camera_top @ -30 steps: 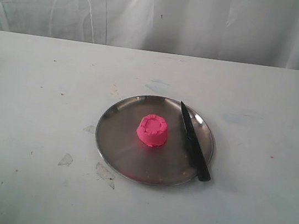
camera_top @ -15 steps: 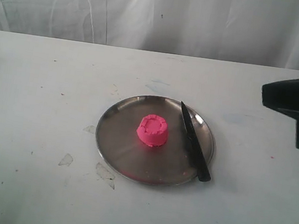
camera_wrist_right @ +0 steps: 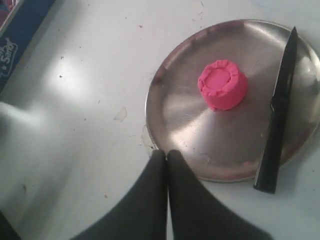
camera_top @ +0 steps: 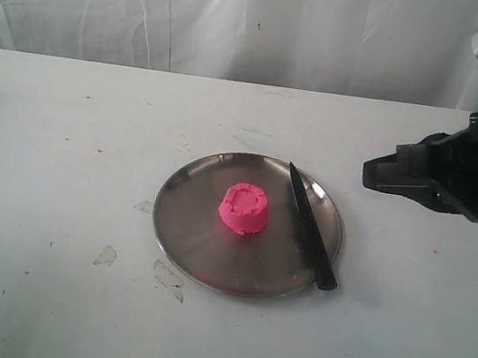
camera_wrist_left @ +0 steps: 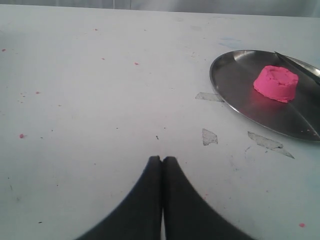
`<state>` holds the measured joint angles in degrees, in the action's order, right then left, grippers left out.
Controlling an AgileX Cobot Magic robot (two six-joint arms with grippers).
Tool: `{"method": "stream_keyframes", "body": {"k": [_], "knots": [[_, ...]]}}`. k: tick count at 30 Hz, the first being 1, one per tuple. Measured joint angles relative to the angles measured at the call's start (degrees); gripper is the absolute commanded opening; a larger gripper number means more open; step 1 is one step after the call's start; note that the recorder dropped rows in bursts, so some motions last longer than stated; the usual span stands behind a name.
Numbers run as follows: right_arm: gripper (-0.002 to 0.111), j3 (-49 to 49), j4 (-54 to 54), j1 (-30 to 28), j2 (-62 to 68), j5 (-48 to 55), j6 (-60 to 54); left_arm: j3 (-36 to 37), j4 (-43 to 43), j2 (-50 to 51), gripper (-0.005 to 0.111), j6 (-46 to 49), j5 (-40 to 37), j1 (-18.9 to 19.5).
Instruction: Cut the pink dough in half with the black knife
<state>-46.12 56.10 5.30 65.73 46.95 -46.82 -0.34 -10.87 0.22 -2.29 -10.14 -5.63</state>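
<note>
White cloth (camera_top: pixel 244 19) hangs behind a scuffed white table (camera_top: pixel 63 163) w/ pink specks and a few peeled patches (camera_top: pixel 105 255) near the steel plate (camera_top: pixel 192 226).

Your right gripper (camera_top: pixel 371 174) hovers above the table, off the plate's right side in the exterior view, tips aimed toward the plate. Its fingers (camera_wrist_right: pixel 155 190) are pressed together along their length w/ nothing between them. It isn't touching anything.

The black knife (camera_top: pixel 308 224) is the closest item to that gripper. It lies flat on the plate's near side, between the gripper and the pink dough (camera_top: pixel 244 208), and apart from the dough. Its blade tip points to the plate's far rim, and the handle end pokes just past the front rim over the table.

The dough sits beyond the knife from your right gripper, approx at the plate's centre. It's one whole round puck w/ a crimped rim, no cut in it.

Your left gripper (camera_wrist_left: pixel 161 160) is out of the exterior view. The left wrist cam shows its fingers closed against each other and empty, over bare table. Plate, dough and knife are well ahead of it, toward the right arm's side.

The right wrist cam also catches a blue printed box (camera_wrist_right: pixel 20 25) at the frame edge, well apart from the plate.
</note>
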Motion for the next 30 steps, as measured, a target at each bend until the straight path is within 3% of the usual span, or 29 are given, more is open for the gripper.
{"method": "stream_keyframes", "body": {"k": [8, 13, 17, 22, 30], "knots": [[0.000, 14.2, 24.9, -9.8, 8.3, 6.1, -18.0, 0.0, 0.0, 0.0, 0.000, 0.0, 0.0, 0.0], [0.000, 17.2, 27.3, -8.2, 8.8, 20.7, -25.4, 0.0, 0.0, 0.0, 0.000, 0.0, 0.0, 0.0], [0.000, 16.4, 26.0, -2.9, 6.2, 22.2, -35.5, 0.0, 0.0, 0.0, 0.000, 0.0, 0.0, 0.0], [0.000, 16.0, 24.5, 0.6, 3.6, 20.7, -45.6, 0.0, 0.0, 0.0, 0.000, 0.0, 0.0, 0.0], [0.000, 13.3, 23.4, 4.8, -5.5, 2.1, -71.4, 0.0, 0.0, 0.0, 0.000, 0.0, 0.0, 0.0]]}}
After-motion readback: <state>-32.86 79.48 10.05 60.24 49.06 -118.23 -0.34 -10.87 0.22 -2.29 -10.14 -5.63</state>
